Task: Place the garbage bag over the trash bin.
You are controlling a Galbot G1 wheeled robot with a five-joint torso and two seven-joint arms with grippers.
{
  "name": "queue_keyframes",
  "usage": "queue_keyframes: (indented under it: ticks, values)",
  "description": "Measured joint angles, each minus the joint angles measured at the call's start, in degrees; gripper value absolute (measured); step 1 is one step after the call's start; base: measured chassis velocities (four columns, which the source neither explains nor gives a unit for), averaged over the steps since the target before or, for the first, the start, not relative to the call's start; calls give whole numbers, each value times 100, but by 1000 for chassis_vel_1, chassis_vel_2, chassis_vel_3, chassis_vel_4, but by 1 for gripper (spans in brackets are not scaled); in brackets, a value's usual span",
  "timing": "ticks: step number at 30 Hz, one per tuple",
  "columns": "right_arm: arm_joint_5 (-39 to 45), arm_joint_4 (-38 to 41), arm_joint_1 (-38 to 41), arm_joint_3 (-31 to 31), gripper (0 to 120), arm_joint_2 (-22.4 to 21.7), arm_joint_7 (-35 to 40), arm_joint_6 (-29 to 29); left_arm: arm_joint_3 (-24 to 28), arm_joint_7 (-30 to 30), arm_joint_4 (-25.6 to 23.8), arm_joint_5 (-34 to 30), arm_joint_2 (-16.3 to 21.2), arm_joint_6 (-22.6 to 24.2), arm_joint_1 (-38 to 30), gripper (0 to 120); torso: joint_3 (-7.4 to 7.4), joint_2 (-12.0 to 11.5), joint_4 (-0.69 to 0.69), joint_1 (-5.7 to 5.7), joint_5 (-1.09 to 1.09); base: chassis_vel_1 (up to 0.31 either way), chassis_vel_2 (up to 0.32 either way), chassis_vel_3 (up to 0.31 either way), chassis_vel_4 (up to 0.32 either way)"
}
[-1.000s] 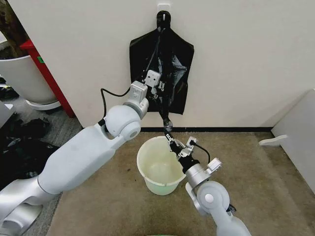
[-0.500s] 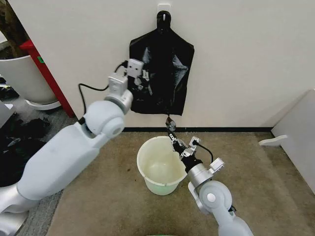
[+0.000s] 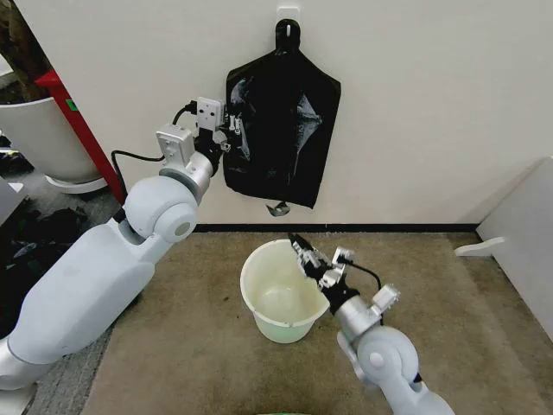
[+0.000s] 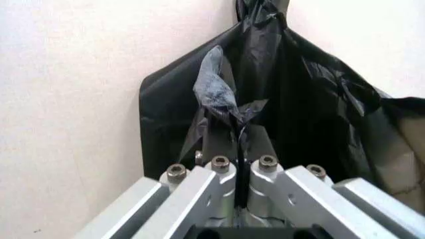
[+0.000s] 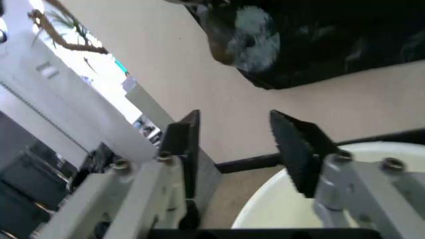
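Hanging flat against the cream wall [image 3: 415,104] from a hook [image 3: 288,15], the garbage bag [image 3: 281,130] is gathered at its top, with a small crumpled tail [image 3: 277,208] dangling from its lower edge. The left gripper [image 3: 226,138] is raised at the bag's left edge, its fingers [image 4: 229,181] pressed together on a fold of the black film. Directly below on the brown carpet [image 3: 173,346] stands the trash bin [image 3: 282,292], and the right gripper [image 3: 304,252] hovers over its rim with jaws apart, holding nothing.
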Motion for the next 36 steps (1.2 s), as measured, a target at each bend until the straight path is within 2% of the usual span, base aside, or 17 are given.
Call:
queue_keyframes:
  ticks: [2,3,5,8,9,12,15,16,21,23,28,36]
  values:
    - [-22,112,-8,39,44,-34,59,2,0,9,0,0,-2,-2,4,0,0,0,0,0,0,0,0,0,0]
    - [-29,336,6,119,51,-103,259,-26,1,24,-1,0,-5,-5,15,0,0,0,0,0,1,0,0,0,0]
    - [93,747,104,302,56,-256,503,-179,12,41,-2,2,-10,-7,40,0,0,0,0,0,0,0,0,0,0]
    - [475,1374,437,694,73,-726,858,-407,48,78,-21,13,-1,-9,80,0,0,0,1,0,-1,0,0,0,0]
    - [475,1374,437,694,73,-726,858,-407,48,78,-21,13,-1,-9,80,0,0,0,1,0,-1,0,0,0,0]
    - [1047,1605,951,736,85,-1081,1683,-572,65,117,-26,28,-4,-9,79,0,0,0,0,0,0,0,0,0,0]
    - [1276,1459,1666,499,97,-1275,2416,-646,79,127,-24,50,-22,-10,78,0,0,0,2,0,0,0,0,0,0]
    - [1276,1459,1666,499,97,-1275,2416,-646,79,127,-24,50,-22,-10,78,0,0,0,2,0,0,0,0,0,0]
    - [1710,1240,2830,-68,100,-1387,3396,-819,158,124,-26,58,-19,-10,23,0,0,0,2,0,-1,0,0,0,0]
    - [1797,1200,3020,-170,100,-1384,3551,-885,176,122,-26,58,-21,-10,7,0,0,0,1,0,-2,0,0,0,0]
    - [2115,752,3969,-765,100,-1180,4065,-942,204,121,-19,58,-30,-10,-53,0,0,0,2,0,-2,0,0,0,0]
    - [2146,204,4513,-1246,100,-913,4642,-1033,151,122,-34,59,-47,-14,-22,0,0,0,2,0,-2,0,0,0,0]
